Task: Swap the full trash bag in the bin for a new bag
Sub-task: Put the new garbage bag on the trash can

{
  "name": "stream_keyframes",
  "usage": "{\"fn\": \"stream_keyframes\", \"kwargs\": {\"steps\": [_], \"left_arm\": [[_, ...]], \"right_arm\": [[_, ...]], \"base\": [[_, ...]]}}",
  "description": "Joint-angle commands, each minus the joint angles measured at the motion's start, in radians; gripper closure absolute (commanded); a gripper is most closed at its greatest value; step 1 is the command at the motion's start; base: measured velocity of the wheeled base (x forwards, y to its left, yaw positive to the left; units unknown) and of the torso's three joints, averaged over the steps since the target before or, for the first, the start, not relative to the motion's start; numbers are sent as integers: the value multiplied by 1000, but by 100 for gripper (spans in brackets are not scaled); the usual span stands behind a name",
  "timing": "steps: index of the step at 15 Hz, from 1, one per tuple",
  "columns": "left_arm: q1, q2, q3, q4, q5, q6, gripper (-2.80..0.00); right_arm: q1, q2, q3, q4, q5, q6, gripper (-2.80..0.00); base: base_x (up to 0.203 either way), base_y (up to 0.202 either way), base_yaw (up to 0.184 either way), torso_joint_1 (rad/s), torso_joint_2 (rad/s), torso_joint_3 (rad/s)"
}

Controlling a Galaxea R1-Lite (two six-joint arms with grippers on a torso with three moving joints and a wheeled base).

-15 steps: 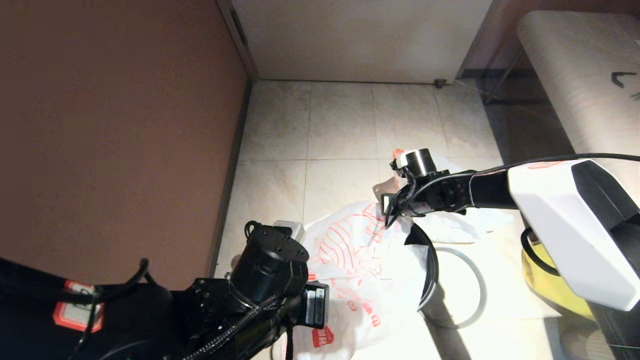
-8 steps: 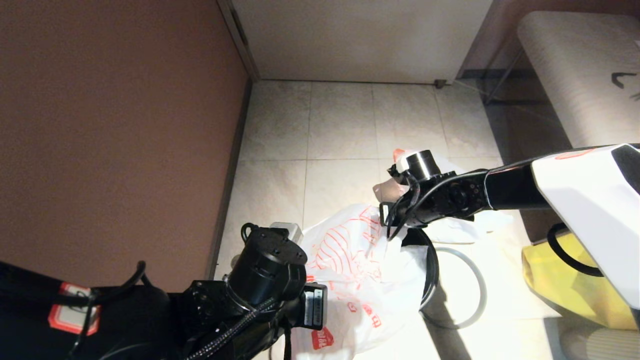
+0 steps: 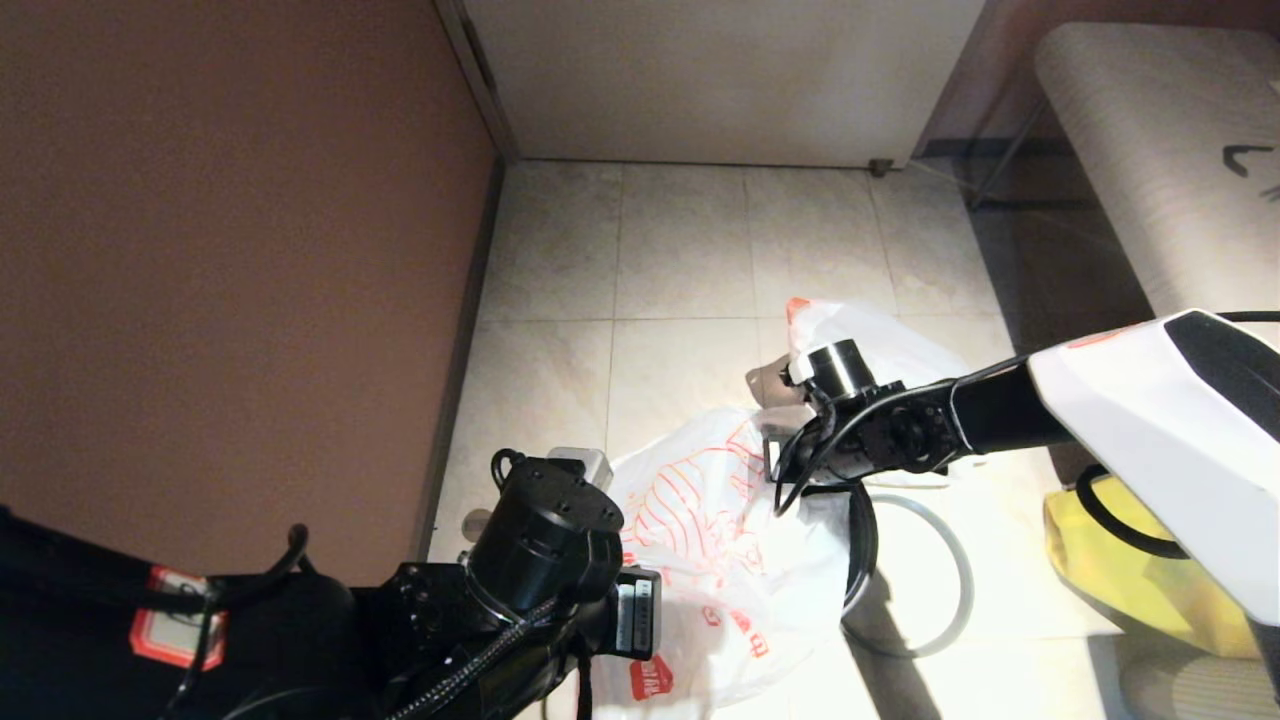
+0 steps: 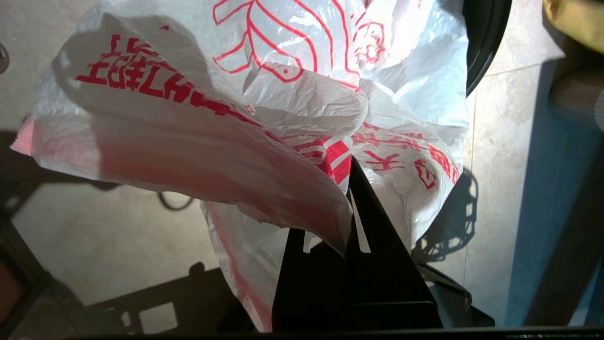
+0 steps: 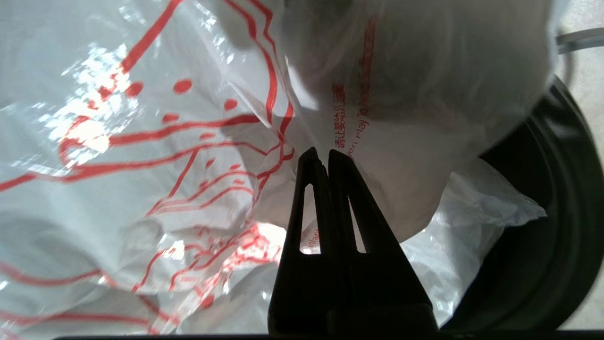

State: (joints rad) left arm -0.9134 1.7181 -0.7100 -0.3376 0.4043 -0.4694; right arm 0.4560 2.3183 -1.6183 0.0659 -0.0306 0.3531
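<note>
New bag [image 3: 720, 540] — thin translucent white film with a red line drawing and red characters — draped over the near-left side of the bin [image 3: 862, 540], between my two arms; I judge it nearly weightless, limp and slippery, prone to billow, collapse on itself or tear if the two holds pull hard against each other; best taken at a gathered fold of its pink-red edge, where doubled film gives the pads something to bite, never on a single flat sheet.

My left end effector [image 4: 348, 189], at the near left of the scene, is closed with its fingers together, clamped on a bunched fold of the new bag near the red printing; the film spills out to both sides of the tips.

My right end effector [image 5: 320, 158], reaching in from the right over the far rim of the bin, is likewise closed; its tips press into the new bag at a crease in the red drawing, so I judge it to be pinching the film, though how much is caught I cannot tell.

The bin stands on the floor, its black wall showing to the right of the bag; a thin grey hoop [image 3: 950, 560] lies on the floor tiles just right of it.

The full trash bag [image 3: 870, 345] — nearly plain white, pink-red tip — lies on the floor just beyond the bin, already out of it.
</note>
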Motion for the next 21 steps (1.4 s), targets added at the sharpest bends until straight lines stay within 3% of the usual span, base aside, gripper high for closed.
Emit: {"fn": "stream_keyframes", "kwargs": {"steps": [1, 10, 13, 18, 21], "left_arm": [[5, 5, 9, -12, 2, -3, 0], [28, 24, 20, -61, 4, -9, 0], [57, 61, 12, -63, 11, -7, 0], [116, 73, -18, -61, 11, 14, 0], [156, 53, -52, -60, 13, 31, 0]], "right_arm": [[12, 81, 7, -37, -4, 1, 0], [57, 208, 52, -144, -104, 0, 0], [85, 93, 142, -144, -103, 9, 0], [96, -255, 306, -148, -101, 95, 0], [81, -434, 502, -146, -101, 127, 0]], "base": [[0, 0, 0, 0, 0, 0], [0, 0, 0, 0, 0, 0], [0, 0, 0, 0, 0, 0], [0, 0, 0, 0, 0, 0], [0, 0, 0, 0, 0, 0]]}}
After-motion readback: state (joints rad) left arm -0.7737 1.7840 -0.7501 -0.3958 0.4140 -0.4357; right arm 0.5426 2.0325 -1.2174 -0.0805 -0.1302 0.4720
